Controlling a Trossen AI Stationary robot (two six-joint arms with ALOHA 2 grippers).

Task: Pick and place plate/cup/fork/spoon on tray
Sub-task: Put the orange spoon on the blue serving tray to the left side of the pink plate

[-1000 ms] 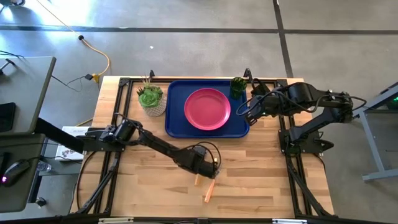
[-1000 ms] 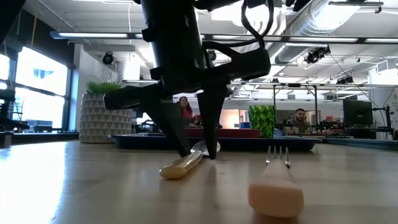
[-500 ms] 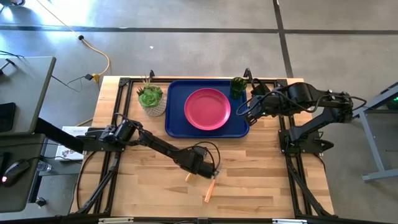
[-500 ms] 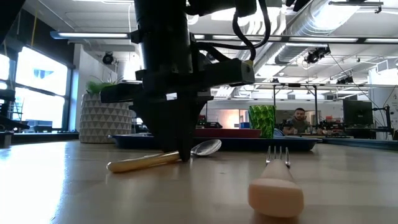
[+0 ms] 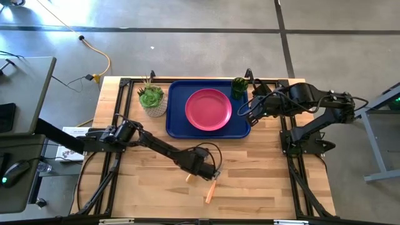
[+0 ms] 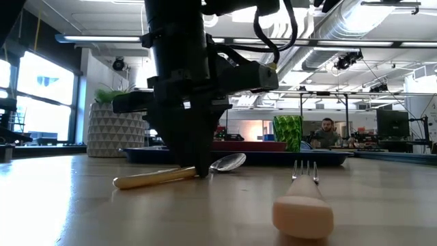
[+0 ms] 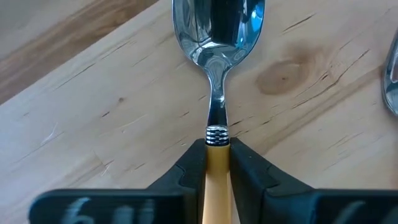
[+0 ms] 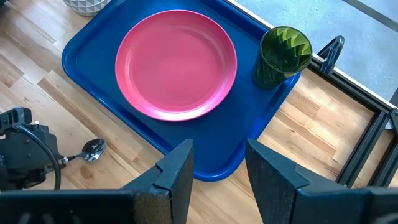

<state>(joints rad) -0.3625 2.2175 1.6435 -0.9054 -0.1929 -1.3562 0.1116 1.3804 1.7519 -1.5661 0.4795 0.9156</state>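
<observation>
The left gripper [image 7: 217, 171] is down at the near middle of the wooden bench [image 5: 262, 181], its two dark fingers [image 7: 186, 177] pinched against either side of the orange handle of the small silver-bowled spoon [image 7: 217, 81], just behind the ribbed collar where handle meets metal stem; in the low view the spoon [image 6: 174, 174] lies on the bench top with its handle pointing left and its bowl to the right; the small orange-handled fork [image 6: 304, 201] lies just beside it to the right, apart from the gripper, tines pointing away toward the far side; the large rectangular dark blue plastic tray [image 5: 176, 119] sits at the far middle of the bench; the round pink-red plastic plate [image 5: 208, 109] rests in its centre and the small translucent green plastic cup [image 5: 239, 86] stands in its far right corner; a white patterned pot with a green succulent [image 5: 152, 100] stands just left of the tray; the right gripper [image 8: 217, 165] hovers over the tray's right edge with its fingers apart and nothing between them.
</observation>
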